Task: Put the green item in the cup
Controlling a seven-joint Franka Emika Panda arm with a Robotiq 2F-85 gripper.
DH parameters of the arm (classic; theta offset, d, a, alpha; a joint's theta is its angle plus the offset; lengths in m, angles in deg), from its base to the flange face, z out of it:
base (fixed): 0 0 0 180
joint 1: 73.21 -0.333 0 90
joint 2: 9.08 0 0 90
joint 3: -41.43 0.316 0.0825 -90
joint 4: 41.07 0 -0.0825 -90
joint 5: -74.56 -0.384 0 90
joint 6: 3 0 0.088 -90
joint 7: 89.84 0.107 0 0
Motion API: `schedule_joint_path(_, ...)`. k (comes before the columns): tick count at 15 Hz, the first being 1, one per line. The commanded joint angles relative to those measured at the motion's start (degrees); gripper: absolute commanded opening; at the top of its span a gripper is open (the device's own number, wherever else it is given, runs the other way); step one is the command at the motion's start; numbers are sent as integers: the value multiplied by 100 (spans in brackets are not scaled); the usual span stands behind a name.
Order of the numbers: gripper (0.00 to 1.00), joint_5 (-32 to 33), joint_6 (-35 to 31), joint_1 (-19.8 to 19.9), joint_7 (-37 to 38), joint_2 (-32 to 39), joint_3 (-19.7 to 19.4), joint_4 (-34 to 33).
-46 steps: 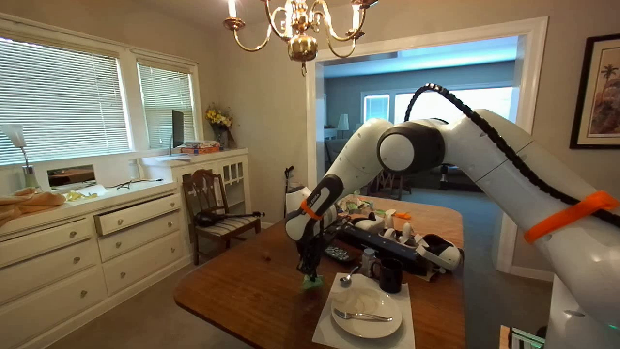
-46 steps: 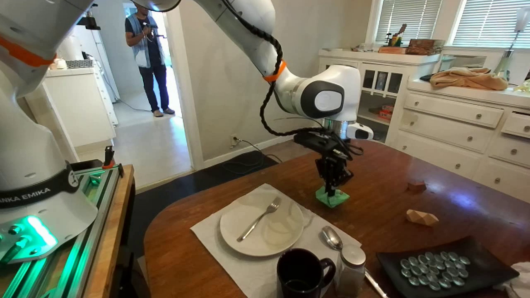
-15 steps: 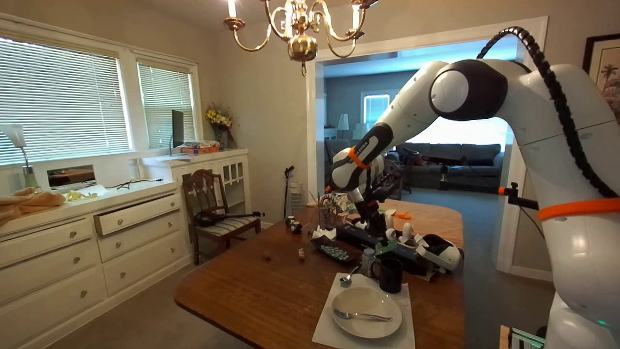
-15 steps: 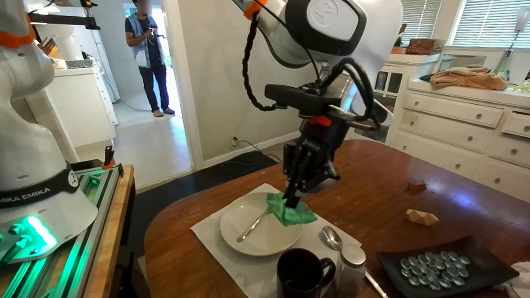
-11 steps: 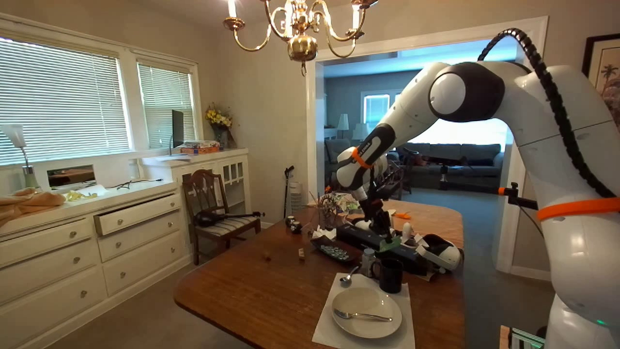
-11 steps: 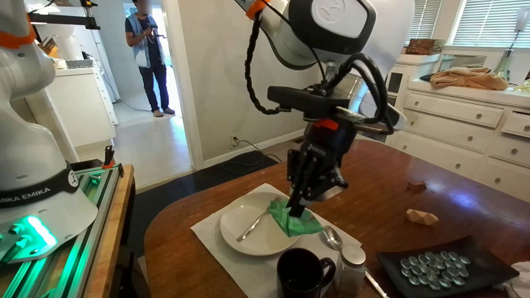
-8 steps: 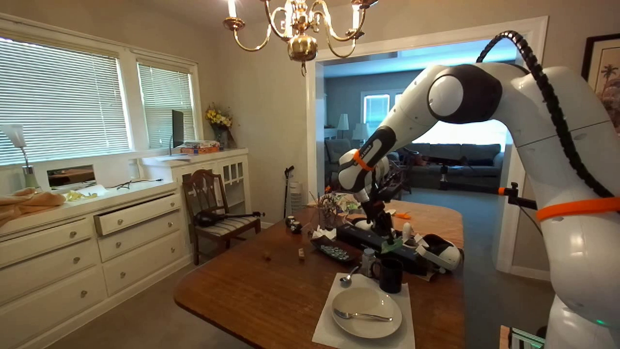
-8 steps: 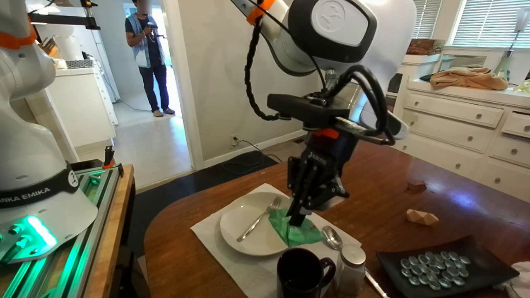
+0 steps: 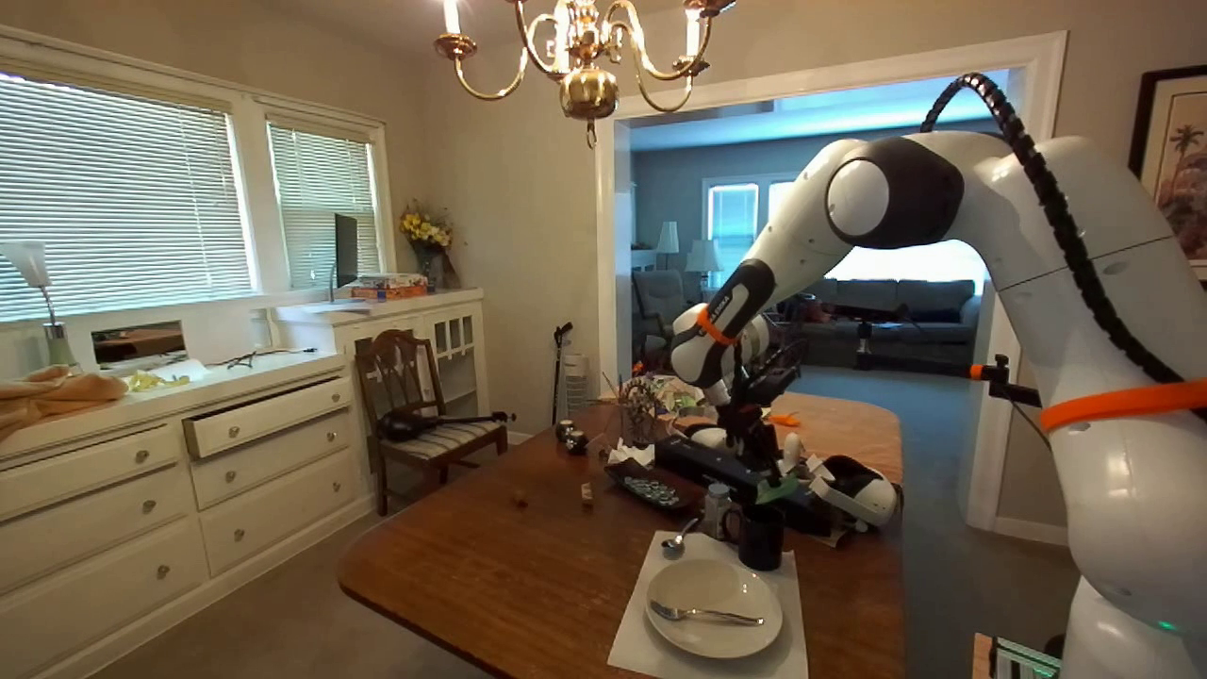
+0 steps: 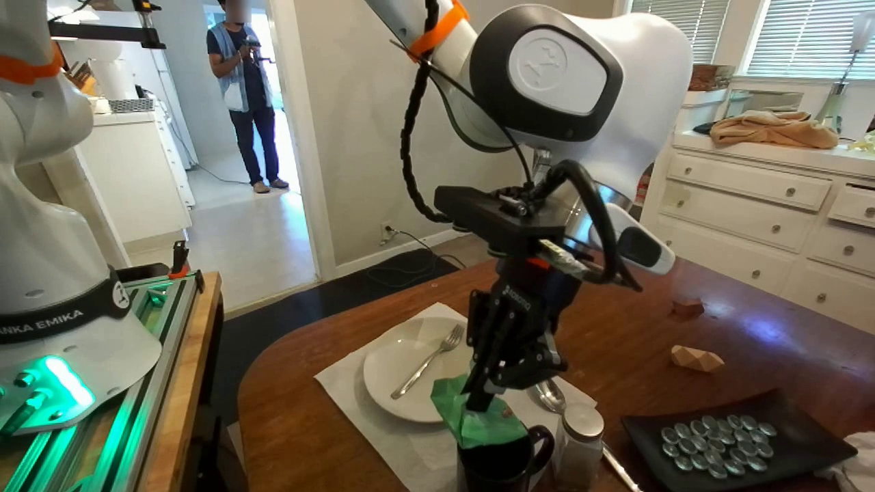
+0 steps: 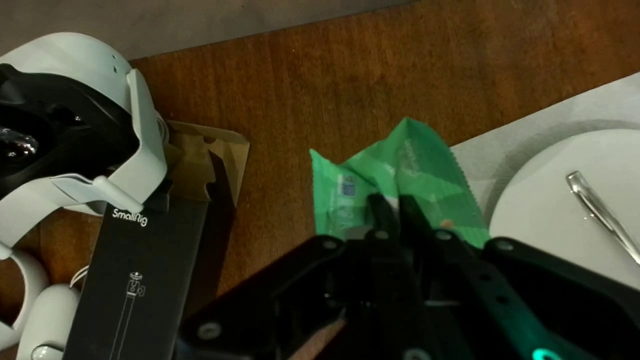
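Note:
The green item, a crinkled light-green packet (image 10: 489, 427), hangs from my gripper (image 11: 396, 201). In the wrist view the black fingers are pinched together on the packet's middle, and its corners spread out on both sides. The cup is a black mug (image 10: 493, 471) standing on the white paper mat. In an exterior view the packet's lower edge overlaps the far rim of the mug; in an exterior view it appears just above the mug (image 9: 762, 542). Whether it touches the rim I cannot tell. The wrist view does not show the mug, which is hidden below the gripper.
A white plate (image 10: 383, 396) with a fork (image 10: 427, 362) lies beside the mug. Close to its handle stand a glass shaker (image 10: 581, 444) and a spoon (image 10: 549, 393). A black tray (image 10: 813, 447) holds glass beads. A SmallRig box (image 11: 145, 270) and a headset (image 11: 65, 60) lie nearby.
The packet has been lifted from the table beyond the plate and carried over to the mug. In the last half second the gripper has come lower and closer to the mug.

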Motion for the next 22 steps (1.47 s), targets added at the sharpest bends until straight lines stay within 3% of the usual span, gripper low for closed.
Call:
schedule_joint_path(1, 2, 82, -276, 36, 224, 160, 26, 138)
schedule_joint_path(15, 2, 13, -718, 0, 842, 820, 19, -450)
schedule_joint_path(22, 2, 99, -1129, -149, 1264, 687, -4, -145)
